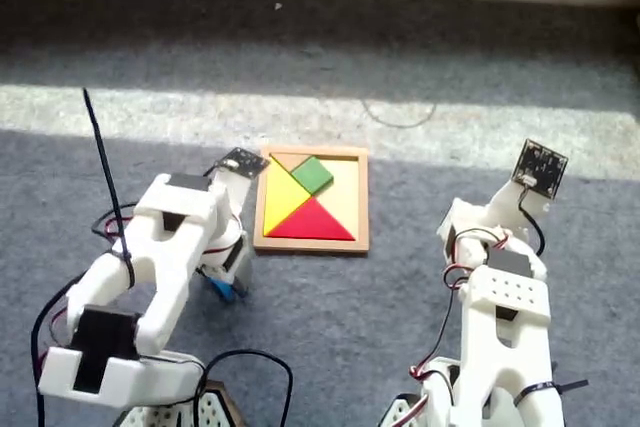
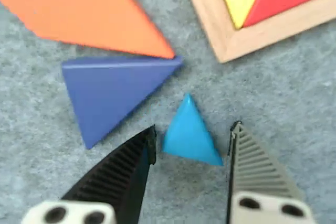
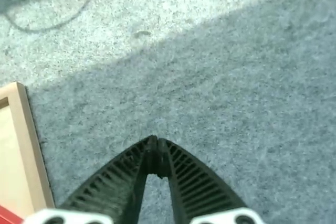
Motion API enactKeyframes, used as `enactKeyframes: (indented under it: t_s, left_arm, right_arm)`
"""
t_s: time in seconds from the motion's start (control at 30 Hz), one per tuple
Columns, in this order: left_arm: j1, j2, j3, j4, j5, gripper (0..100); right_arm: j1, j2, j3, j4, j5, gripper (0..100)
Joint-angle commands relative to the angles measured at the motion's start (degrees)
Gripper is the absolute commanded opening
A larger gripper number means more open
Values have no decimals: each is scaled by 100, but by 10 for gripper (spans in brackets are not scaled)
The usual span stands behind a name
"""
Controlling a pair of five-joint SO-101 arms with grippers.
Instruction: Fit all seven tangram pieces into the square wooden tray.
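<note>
Roughly, largest first:

- grey carpeted table (image 1: 400, 287): underlay for everything listed.
- square wooden tray (image 1: 362, 197): centre of the scene, far of both arm bases. Seated in its left part: yellow piece (image 1: 283, 197), red piece (image 1: 313, 222), green piece (image 1: 313, 175). Bare wood along its right side.
- left gripper (image 2: 194, 128): just near-left of the tray's near-left corner, low over the carpet, fingers spread wide, nothing clamped.
- right gripper (image 3: 156, 142): right of the tray, over bare carpet, fingers pressed together on nothing.
- orange parallelogram (image 2: 79, 11): loose on the carpet, outside the tray, beyond the dark blue triangle as reckoned from the left gripper.
- dark blue triangle (image 2: 110, 90): loose, close against the orange parallelogram, one sharp corner aimed toward the tray corner.
- light blue triangle (image 2: 189, 135): smallest, loose, flat on the carpet directly between the left gripper's spread fingers, touching neither. A short edge crosswise, running finger to finger; apex aimed away from the gripper, toward the tray. Probably the piece in hand next: a straight closing would seem to bear on the two ends of that short edge. Nearer arm by far: the left.
- Brands, labels, writing: none legible on pieces or tray.
</note>
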Motion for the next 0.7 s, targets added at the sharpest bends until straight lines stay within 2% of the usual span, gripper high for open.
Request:
enactKeyframes:
  t_s: [0.0,0.3,0.57,0.67]
  left_arm:
    - [-66,-409,268,9,44,227]
    - [-57,-2044,1473,-141,70,230]
    - [-48,-1262,901,-281,105,231]
    - [-40,-752,541,-273,352,229]
  right_arm:
    - [13,-163,-13,-101,62,10]
    - [13,-163,-13,-101,62,10]
    - [13,-163,66,-110,62,10]
    - [13,-163,75,-110,62,10]
